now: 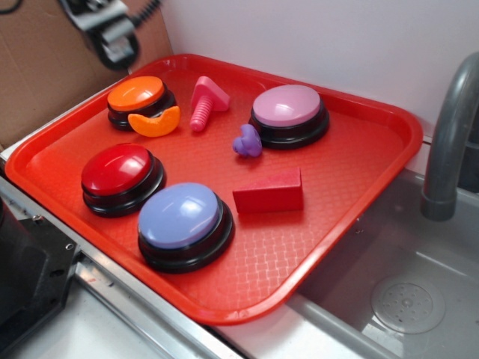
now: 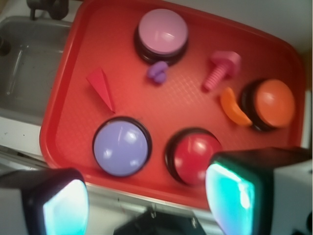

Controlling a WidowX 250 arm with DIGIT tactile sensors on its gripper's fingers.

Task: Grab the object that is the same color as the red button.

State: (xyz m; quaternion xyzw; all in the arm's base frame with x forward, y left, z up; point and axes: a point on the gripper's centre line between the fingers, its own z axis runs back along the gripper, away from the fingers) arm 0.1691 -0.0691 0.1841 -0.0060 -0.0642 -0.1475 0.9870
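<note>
A matte red wedge block (image 1: 269, 192), shaped like a slice of cheese, lies on its side near the middle of a large red plastic tray (image 1: 352, 217) with a fine waffle texture and a raised, rounded rim. Just beside it to one side stands a glossy lavender-blue dome button (image 1: 180, 218) on a black round base; the red button (image 1: 118, 173), equally glossy and domed on the same kind of black base, sits next to that one near the tray's front edge. Farther back, an orange-topped button (image 1: 138, 96) touches an orange crescent-shaped piece (image 1: 154, 123), a pink screw-shaped toy (image 1: 204, 102) lies on its side, and a small purple knobbly piece (image 1: 247, 141) rests close against a pink-topped button (image 1: 288, 111).

Seen from the wrist camera, the gripper (image 2: 146, 200) hangs above the tray's near edge, its two broad fingers spread wide with nothing between them; one finger pad (image 2: 230, 191) shows a pale teal sheen. The wedge lies well apart from it, across the tray.

The tray rests partly over a grey metal sink (image 1: 397, 292) with a round drain and a grey curved faucet (image 1: 449, 142). A white wall (image 1: 314, 37) and a sheet of brown cardboard (image 1: 45, 67) stand behind.
</note>
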